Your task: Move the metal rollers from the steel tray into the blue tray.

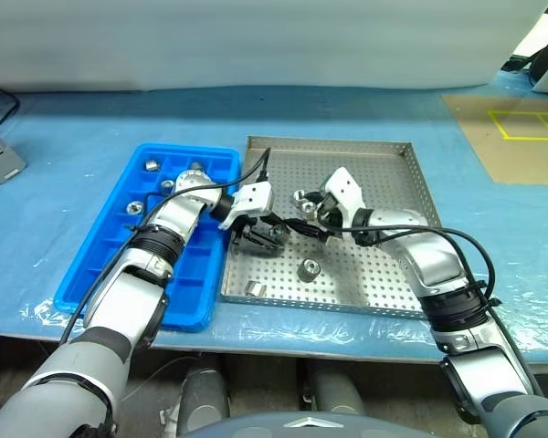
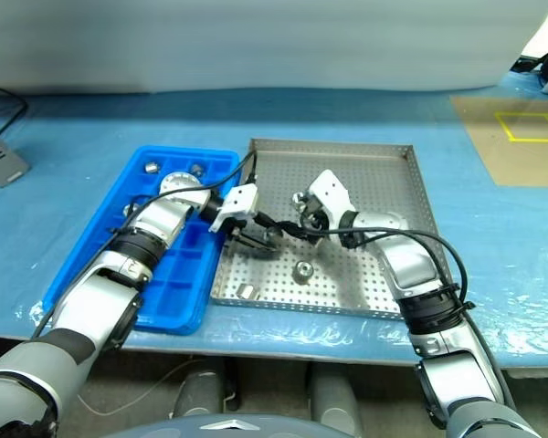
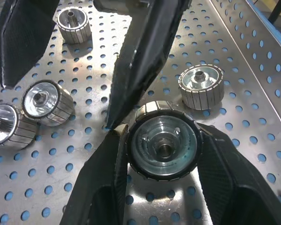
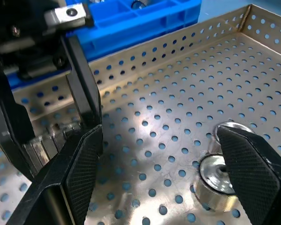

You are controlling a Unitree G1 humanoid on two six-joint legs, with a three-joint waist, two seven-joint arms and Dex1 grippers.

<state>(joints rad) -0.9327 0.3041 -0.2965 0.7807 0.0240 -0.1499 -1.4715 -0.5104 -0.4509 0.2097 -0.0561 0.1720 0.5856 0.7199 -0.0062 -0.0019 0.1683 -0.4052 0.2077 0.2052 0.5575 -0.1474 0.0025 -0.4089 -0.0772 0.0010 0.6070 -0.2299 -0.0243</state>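
One metal roller (image 3: pixel 163 146) sits clamped between my left gripper (image 1: pixel 258 235) fingers, over the steel tray (image 1: pixel 397 274) near its blue tray (image 1: pixel 100 265) side. My right gripper (image 1: pixel 297 228) gapes empty beside it; loose rollers (image 1: pixel 308 269) lie below.

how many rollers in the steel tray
5: one roller held in the left gripper, four loose on the steel tray; arms may hide more.

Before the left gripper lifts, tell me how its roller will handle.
The metal roller looks like solid metal, so probably heavy for its size. Its ribbed rim may help the left gripper hold it. Dropped on its side, it would likely roll across the steel tray.
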